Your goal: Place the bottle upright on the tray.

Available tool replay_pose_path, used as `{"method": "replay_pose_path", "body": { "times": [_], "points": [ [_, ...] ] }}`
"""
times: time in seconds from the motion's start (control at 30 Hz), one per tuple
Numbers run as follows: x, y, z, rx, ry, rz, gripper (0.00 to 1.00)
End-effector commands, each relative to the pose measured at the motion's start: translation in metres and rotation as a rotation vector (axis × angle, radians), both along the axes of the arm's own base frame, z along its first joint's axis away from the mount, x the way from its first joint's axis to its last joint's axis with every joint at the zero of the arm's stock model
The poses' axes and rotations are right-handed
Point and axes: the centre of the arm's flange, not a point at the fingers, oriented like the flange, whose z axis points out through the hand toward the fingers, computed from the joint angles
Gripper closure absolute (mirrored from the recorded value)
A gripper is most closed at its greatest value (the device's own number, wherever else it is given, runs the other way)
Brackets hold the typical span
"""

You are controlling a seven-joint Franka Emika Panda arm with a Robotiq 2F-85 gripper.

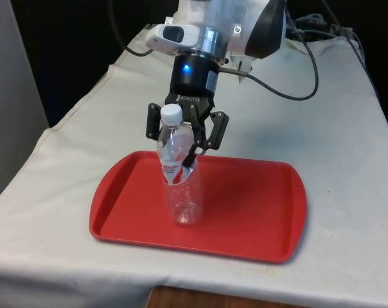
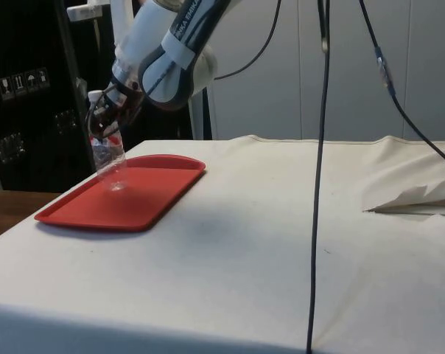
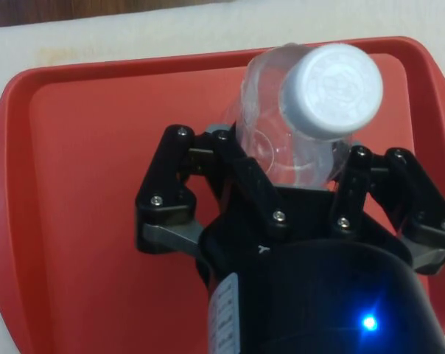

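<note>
White cloth covers the desk (image 1: 348, 128), and in the front view's middle sits the red tray (image 1: 258, 212). On its left half stands the clear bottle (image 1: 179, 186), upright, white cap up. Gripper (image 1: 187, 151) right behind its shoulder — jaws look nearly closed, bottle apparently still held. Best now: open the jaws, no brush against the neck. Black cable (image 1: 297, 90) trails well beyond, nothing blocks

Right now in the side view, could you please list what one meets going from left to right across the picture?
Tray → bottle standing on it → bare cloth → hanging cable → fold in the cloth.
</note>
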Motion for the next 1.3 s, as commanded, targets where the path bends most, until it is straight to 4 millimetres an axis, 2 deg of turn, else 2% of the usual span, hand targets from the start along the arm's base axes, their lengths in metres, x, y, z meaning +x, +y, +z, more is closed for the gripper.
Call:
{"method": "replay_pose_path", "body": {
  "times": [0.0, 1.07, 1.17, 1.23, 1.27],
  "points": [
    [0.0014, 0.0018, -0.002, 0.01, 0.001, -0.001, 0.86],
    [-0.0012, 0.0062, -0.008, 0.005, -0.022, 0.003, 0.86],
    [-0.0012, 0.0068, -0.0086, 0.005, -0.022, 0.004, 0.77],
    [-0.001, 0.0066, -0.0068, 0.005, -0.015, 0.005, 0.62],
    [-0.0012, 0.0068, -0.0085, 0.005, -0.023, 0.004, 0.62]
  ]
}}
